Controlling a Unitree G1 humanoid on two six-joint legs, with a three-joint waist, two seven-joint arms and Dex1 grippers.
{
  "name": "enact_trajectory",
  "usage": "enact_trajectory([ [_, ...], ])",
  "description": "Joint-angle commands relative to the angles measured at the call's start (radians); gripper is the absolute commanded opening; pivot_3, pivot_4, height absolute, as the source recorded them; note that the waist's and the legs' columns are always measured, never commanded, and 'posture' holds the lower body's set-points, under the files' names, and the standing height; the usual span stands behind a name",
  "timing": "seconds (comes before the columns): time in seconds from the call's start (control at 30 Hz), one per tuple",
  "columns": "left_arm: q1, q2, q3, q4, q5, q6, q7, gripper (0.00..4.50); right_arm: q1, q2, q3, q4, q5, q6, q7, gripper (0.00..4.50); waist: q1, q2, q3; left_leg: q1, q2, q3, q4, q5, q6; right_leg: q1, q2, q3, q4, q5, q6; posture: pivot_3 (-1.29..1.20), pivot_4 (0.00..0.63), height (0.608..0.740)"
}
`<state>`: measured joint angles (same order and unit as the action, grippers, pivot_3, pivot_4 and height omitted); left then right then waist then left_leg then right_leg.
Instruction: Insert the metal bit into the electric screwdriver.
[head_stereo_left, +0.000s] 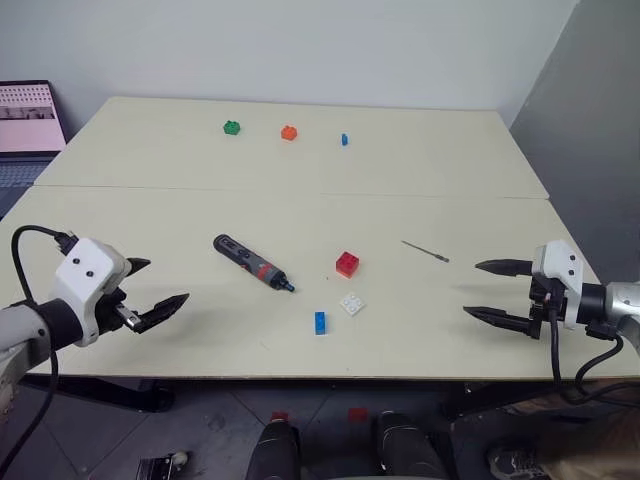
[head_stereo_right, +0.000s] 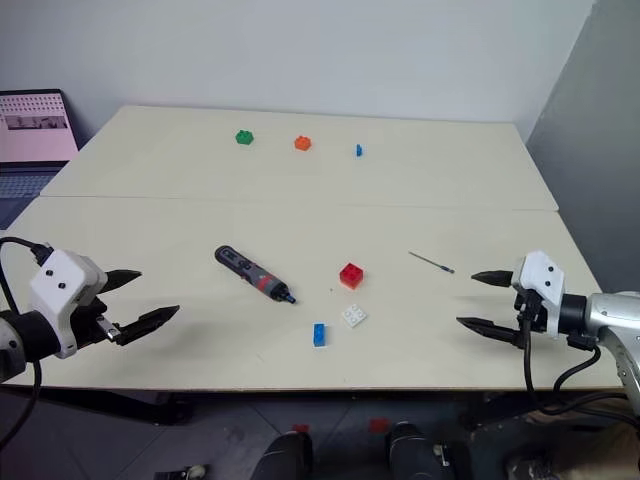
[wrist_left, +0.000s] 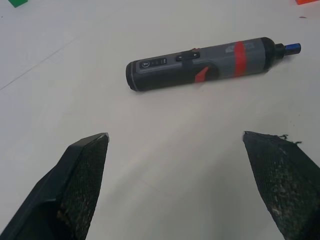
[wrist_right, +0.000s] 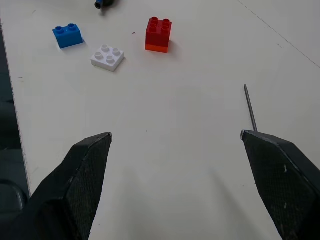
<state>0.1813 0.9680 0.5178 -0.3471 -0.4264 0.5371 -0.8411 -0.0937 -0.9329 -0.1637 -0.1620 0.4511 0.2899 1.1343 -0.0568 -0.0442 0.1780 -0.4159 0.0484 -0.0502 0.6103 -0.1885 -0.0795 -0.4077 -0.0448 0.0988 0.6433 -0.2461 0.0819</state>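
Observation:
The electric screwdriver (head_stereo_left: 252, 262), black with a red-and-grey band and a blue tip, lies flat on the cream table (head_stereo_left: 300, 200), left of centre. It also lies ahead of my left gripper's fingers in the left wrist view (wrist_left: 205, 64). The metal bit (head_stereo_left: 425, 251), a thin grey rod, rests on the table to the right; the right wrist view has the metal bit (wrist_right: 250, 107) just beyond one finger. My left gripper (head_stereo_left: 155, 290) hovers open near the front left edge, empty. My right gripper (head_stereo_left: 488, 290) hovers open at the front right, empty, a short way from the bit.
A red brick (head_stereo_left: 347, 264), a white brick (head_stereo_left: 351, 303) and a blue brick (head_stereo_left: 320, 322) lie between screwdriver and bit. Green (head_stereo_left: 231, 127), orange (head_stereo_left: 289, 132) and small blue (head_stereo_left: 344, 139) bricks sit at the back. A laptop (head_stereo_left: 28, 117) stands far left. A grey wall panel (head_stereo_left: 590, 120) borders the right.

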Motion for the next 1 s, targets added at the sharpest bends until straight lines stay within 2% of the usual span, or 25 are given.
enact_trajectory([
  [0.03, -0.017, 0.000, 0.038, -0.015, -0.007, -0.006, -0.003, 4.49, -0.002, -0.005, -0.020, -0.015, -0.005, -0.021, 0.007, 4.33, 0.000, 0.000, 0.000, 0.000, 0.000, 0.000, 0.000, 0.000, 0.000, 0.000, 0.000, 0.000, 0.000, 0.000, 0.000, 0.00, 0.150, 0.740],
  [0.47, -0.009, 0.005, 0.056, -0.029, -0.028, -0.075, -0.081, 4.49, -0.036, 0.003, 0.016, -0.018, -0.015, -0.022, 0.009, 4.33, 0.000, 0.000, 0.000, 0.000, 0.000, 0.000, 0.000, 0.000, 0.000, 0.000, 0.000, 0.000, 0.000, 0.000, 0.000, 0.00, 0.150, 0.740],
  [0.77, -0.001, 0.049, 0.049, -0.092, -0.087, -0.020, -0.177, 4.49, -0.079, 0.000, 0.045, -0.052, -0.008, 0.003, 0.031, 4.33, 0.001, 0.001, 0.001, 0.000, 0.000, 0.000, 0.000, 0.000, 0.000, 0.000, 0.000, 0.000, 0.000, 0.000, 0.000, 0.00, 0.150, 0.740],
  [0.93, -0.044, 0.086, 0.029, -0.127, -0.127, 0.025, -0.204, 4.49, -0.172, 0.034, 0.117, -0.104, 0.012, 0.081, 0.011, 4.33, -0.001, 0.001, 0.001, 0.000, 0.000, 0.000, 0.000, 0.000, 0.000, -0.001, 0.000, 0.000, 0.001, 0.000, 0.000, 0.00, 0.150, 0.740],
  [1.0, -0.048, 0.104, 0.018, -0.127, -0.125, 0.032, -0.222, 4.49, -0.241, 0.080, 0.169, -0.117, -0.013, 0.116, -0.036, 4.33, -0.001, 0.001, 0.001, 0.000, 0.000, 0.000, 0.000, 0.000, 0.000, -0.001, 0.000, 0.000, 0.001, 0.000, 0.000, 0.00, 0.150, 0.740],
])
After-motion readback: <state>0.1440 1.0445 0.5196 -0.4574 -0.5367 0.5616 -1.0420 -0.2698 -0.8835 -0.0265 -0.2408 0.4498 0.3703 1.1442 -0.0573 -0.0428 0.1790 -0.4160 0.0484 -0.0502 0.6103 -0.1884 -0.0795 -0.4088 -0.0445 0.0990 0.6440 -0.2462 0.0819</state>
